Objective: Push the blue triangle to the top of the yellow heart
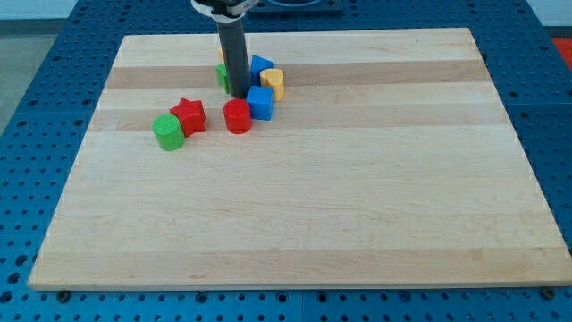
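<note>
The blue triangle (260, 64) lies near the view's top, just above and left of the yellow heart (273, 82), touching it or nearly so. My tip (239, 95) stands on the board just left of both, about level with the heart's lower edge. A blue cube (261, 102) sits right below the heart, to the right of my tip. The rod hides part of a green block (222, 75) and a yellow block (220, 54) behind it.
A red cylinder (238, 116) lies just below my tip. A red star (189, 115) and a green cylinder (167, 131) lie further to the view's left. The wooden board (357, 197) rests on a blue perforated table.
</note>
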You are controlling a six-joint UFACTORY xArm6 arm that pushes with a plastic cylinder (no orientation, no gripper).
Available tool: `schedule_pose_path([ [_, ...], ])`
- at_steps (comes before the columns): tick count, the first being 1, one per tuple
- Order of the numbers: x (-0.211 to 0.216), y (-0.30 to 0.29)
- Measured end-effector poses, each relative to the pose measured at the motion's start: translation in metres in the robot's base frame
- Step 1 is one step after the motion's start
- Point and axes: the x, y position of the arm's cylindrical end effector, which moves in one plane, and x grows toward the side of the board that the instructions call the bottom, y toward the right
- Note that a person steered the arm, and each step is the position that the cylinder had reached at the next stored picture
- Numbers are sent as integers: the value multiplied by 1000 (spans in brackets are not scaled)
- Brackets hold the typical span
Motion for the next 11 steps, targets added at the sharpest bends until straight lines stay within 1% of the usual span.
schedule_pose_path([
  [1, -14, -31],
  [2, -16, -81],
  [3, -15, -115],
  [4, 5, -112],
  [5, 26, -81],
  [6, 26, -33],
  [7, 13, -20],
  [8, -6, -20],
  [9, -11, -11],
  [10, -15, 12],
  [11, -34, 13],
])
